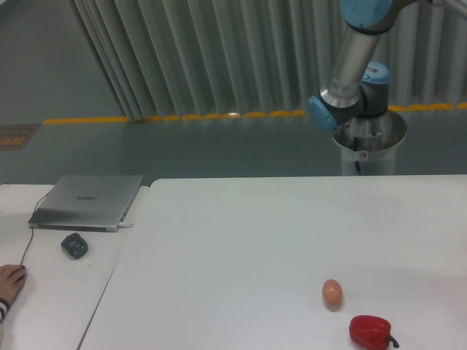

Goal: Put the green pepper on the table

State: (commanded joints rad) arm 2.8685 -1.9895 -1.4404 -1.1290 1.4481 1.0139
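The green pepper does not show anywhere in this view. The gripper is out of the frame too; only the arm's base and lower joints (pixel 357 87) show at the upper right, behind the far edge of the large white table (pixel 241 240). On the table's near right lie a tan egg (pixel 332 293) and a red pepper (pixel 371 332) with a dark stem.
A narrower white desk (pixel 51 292) adjoins the table on the left, bearing a closed silver laptop (pixel 87 202) and a dark mouse (pixel 74 245). A person's hand (pixel 10 283) rests at the desk's left edge. Grey vertical blinds (pixel 219 51) hang behind.
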